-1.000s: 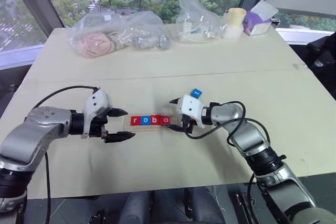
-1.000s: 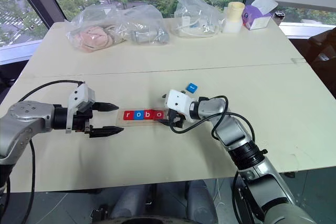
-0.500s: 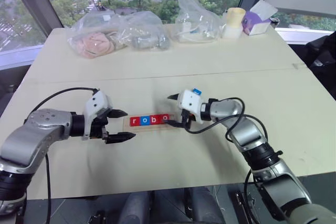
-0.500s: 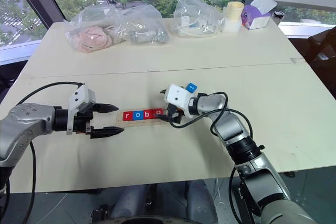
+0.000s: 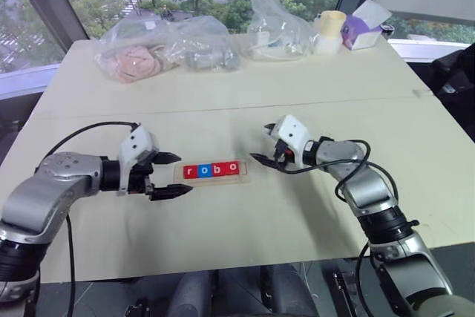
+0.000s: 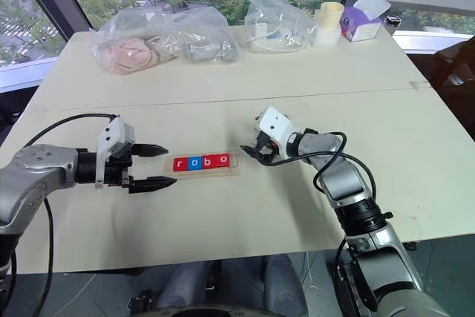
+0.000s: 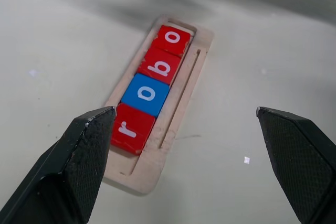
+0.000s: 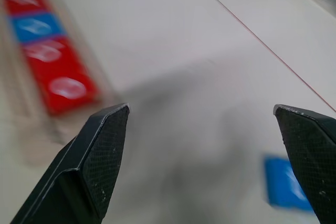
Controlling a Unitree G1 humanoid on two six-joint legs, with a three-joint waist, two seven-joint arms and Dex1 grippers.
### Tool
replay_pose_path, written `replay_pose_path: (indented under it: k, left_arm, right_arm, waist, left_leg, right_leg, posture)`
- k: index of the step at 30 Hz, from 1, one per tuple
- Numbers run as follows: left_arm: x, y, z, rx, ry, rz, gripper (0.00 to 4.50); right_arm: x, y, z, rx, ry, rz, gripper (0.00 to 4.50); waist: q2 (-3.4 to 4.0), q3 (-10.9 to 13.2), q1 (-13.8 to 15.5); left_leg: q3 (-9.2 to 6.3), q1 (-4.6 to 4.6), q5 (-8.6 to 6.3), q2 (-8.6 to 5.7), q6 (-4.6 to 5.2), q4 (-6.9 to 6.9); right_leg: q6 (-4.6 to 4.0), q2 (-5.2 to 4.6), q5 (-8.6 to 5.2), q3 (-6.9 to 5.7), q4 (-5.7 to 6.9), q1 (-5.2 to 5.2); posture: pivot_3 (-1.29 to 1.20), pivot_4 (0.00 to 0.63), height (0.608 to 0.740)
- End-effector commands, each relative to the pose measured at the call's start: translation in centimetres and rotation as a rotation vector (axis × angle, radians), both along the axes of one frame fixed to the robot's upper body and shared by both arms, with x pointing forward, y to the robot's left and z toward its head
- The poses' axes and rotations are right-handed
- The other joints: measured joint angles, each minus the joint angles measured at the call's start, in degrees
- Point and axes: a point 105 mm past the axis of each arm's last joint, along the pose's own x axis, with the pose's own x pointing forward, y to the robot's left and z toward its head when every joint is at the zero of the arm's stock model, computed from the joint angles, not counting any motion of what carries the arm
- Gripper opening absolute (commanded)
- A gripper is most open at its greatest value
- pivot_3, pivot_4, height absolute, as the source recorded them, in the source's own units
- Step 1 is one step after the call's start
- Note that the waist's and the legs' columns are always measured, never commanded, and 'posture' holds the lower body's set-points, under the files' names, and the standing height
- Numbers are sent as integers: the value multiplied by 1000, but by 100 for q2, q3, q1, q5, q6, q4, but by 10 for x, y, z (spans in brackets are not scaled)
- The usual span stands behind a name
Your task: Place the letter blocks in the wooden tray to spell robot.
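Drawn back rightward off the wooden tray (image 5: pixel 211 173) with four letter blocks (image 5: pixel 211 170) inside, right gripper (image 5: pixel 266 146) now empty, fingers apart, blue block (image 8: pixel 286 183) beside it; left gripper (image 5: pixel 171 174) spread, unmoved; beyond, plastic bags (image 5: pixel 167 47).

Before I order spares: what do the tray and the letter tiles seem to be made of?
The wooden tray: pale, unpainted wood, matte, with a milled slot. The letter tiles: smooth, solid red or blue with white letters, probably plastic or painted wood.
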Motion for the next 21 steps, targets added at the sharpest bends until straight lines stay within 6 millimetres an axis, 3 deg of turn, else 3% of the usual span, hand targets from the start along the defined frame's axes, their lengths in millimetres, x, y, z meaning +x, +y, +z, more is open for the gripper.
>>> replay_pose_path:
  k: [1,9,20,21]
  left_arm:
    - [0,-15,17,-80,-58,-36,4500]
    - [4,-53,34,-188,-128,-93,4500]
    - [20,-51,25,-122,-162,-94,4500]
    - [21,-50,23,-118,-159,-93,4500]
  right_arm:
    - [17,-16,17,126,3,-155,4444]
    - [21,-20,4,223,142,-224,4444]
    - [45,-17,-17,199,196,-237,4444]
    - [47,-17,-17,211,196,-235,4208]
  waist:
    - [0,0,3]
    - [-1,-1,6]
    - [-1,0,-35]
    - [-1,0,-33]
  left_leg:
    - [0,0,0,0,0,0]
    - [-1,-1,1,-2,1,5]
    - [3,4,1,-6,2,2]
    - [2,5,1,-5,1,2]
  right_leg:
    - [0,0,0,0,0,0]
    - [2,0,1,1,5,2]
    - [4,6,2,1,12,2]
    - [4,7,2,1,12,2]
  posture:
    - [0,150,734]
    - [0,150,734]
    - [0,150,734]
    - [0,150,734]
